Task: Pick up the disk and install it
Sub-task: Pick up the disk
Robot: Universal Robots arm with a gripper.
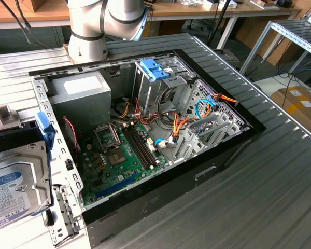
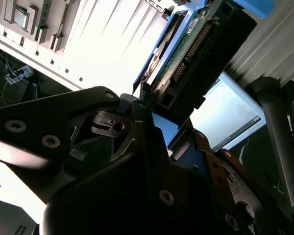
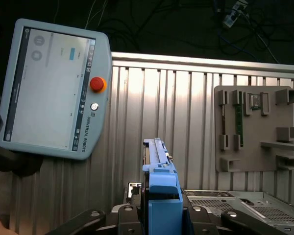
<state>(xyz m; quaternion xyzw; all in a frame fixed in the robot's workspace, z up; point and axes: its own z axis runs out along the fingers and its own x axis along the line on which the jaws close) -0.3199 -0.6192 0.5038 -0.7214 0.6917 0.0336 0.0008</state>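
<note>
The gripper (image 3: 159,218) is closed on the disk (image 3: 156,156), which stands edge-on between its fingers. In the exterior view the disk (image 1: 13,187) is cut off by the frame edge.

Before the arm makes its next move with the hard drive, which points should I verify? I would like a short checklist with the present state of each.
1. Grip on the disk: ok. The gripper is closed on it in both wrist views.
2. Blue side rails mounted on the disk: ok.
3. Connector edge unobstructed: ok.
4. Disk lined up with the drive cage: not ok. It hangs at the exterior view's left of the computer case.
5. Slot in the cage free: cannot tell.
6. Loose cables kept away from the cage: not ok. They lie close beside it.
</note>
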